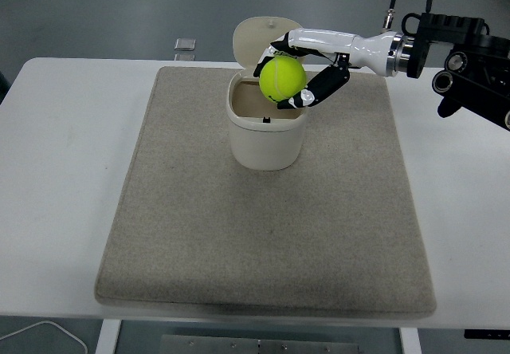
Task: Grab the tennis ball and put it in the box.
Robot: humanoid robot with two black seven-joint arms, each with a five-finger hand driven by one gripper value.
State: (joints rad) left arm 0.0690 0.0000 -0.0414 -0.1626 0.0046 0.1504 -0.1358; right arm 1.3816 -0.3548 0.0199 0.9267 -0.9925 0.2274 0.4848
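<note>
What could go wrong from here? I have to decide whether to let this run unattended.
1. The tennis ball, held in the right hand, hangs over the right rim of the box, not its middle; released now, it could clip the rim and bounce out onto the mat.
2. The fingers reach close to the open lid; a knock might tip or shift the light-looking box.
</note>
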